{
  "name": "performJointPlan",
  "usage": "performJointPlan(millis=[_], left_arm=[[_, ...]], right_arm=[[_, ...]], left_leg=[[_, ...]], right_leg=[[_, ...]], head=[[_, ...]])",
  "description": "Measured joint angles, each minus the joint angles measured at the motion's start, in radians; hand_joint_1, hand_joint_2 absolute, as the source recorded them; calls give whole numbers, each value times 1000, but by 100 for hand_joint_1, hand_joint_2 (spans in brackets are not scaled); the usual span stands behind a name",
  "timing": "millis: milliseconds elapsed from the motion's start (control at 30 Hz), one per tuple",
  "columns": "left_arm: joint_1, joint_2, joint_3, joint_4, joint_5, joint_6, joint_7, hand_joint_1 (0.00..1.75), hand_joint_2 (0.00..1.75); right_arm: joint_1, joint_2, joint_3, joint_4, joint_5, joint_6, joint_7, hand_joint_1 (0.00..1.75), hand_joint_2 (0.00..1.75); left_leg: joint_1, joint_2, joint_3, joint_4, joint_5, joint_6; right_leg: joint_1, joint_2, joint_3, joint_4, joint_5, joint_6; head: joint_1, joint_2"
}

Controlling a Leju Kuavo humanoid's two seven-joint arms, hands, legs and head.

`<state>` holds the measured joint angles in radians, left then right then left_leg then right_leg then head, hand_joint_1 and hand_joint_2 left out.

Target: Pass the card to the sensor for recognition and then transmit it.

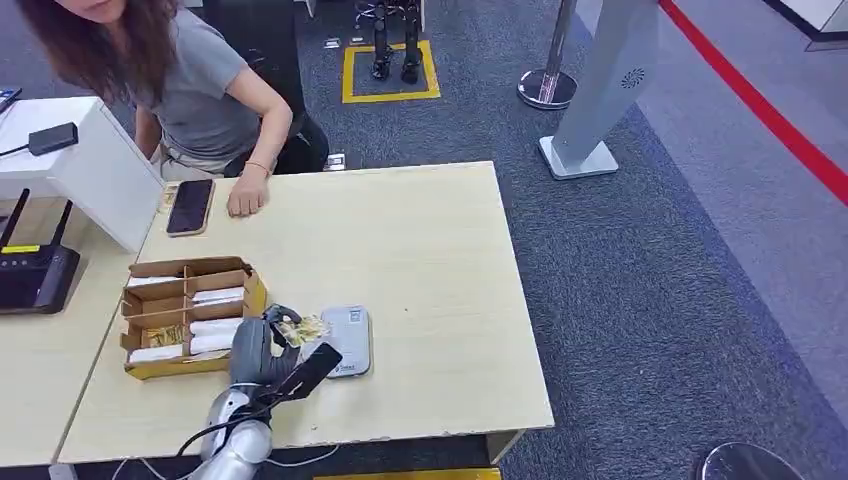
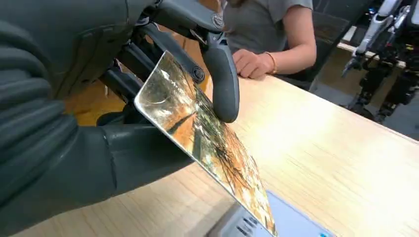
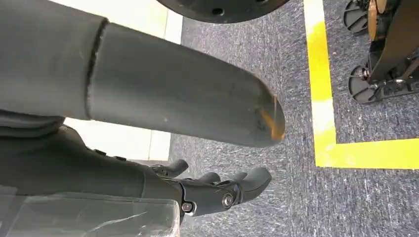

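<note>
**Card held at a slant over the sensor**

The left hand [image 1: 262, 345] grips the card [image 2: 207, 138] between its thick thumb and the darker fingers [image 2: 222, 84], one fingertip pressed on the card's upper face. The card is tilted, its held edge raised in the hand and its free corner dipping down to the sensor [image 1: 346, 341], a flat grey pad lying on the bench [image 1: 420, 260] just ahead of the hand. In the left wrist view the low corner overlaps the pad's near edge; whether it touches cannot be told. The slant probably follows from the grasp: the hand clamps one end, so the far end is the part that can be brought low over the reading face without the fingers striking the bench.

Just beside the hand, on its outer side, stands a cardboard box [image 1: 188, 315] divided into compartments that hold more cards. Farther ahead, across the bench, a person rests a hand [image 1: 245, 198] on the surface next to a phone [image 1: 189, 206], well placed to receive the card once it has been read.

The right hand [image 3: 217, 190] hangs over the carpet beside a yellow floor marking [image 3: 323, 103], fingers loosely curled and parted, holding nothing.
</note>
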<state>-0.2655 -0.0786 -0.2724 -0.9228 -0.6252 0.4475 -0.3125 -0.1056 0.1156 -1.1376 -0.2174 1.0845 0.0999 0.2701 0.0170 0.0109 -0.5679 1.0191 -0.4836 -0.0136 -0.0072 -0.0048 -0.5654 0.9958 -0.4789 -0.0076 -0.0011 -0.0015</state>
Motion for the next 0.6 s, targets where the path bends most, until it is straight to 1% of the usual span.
performJointPlan(millis=[167,433,600], left_arm=[[1,-10,-18,0,16,6,-22,175,175],[5,-11,-27,0,27,20,-34,175,175],[5,-9,-34,0,23,21,-23,175,175]], right_arm=[[0,0,7,0,3,0,0,0,0],[-1,0,15,0,5,4,0,0,0],[-3,0,19,0,7,11,1,0,0]], left_leg=[[0,0,0,0,0,0],[0,0,0,0,0,0],[0,0,0,0,0,0]], right_leg=[[0,0,0,0,0,0],[0,0,0,0,0,0],[0,0,0,0,0,0]], head=[[0,0],[0,0],[0,0]])
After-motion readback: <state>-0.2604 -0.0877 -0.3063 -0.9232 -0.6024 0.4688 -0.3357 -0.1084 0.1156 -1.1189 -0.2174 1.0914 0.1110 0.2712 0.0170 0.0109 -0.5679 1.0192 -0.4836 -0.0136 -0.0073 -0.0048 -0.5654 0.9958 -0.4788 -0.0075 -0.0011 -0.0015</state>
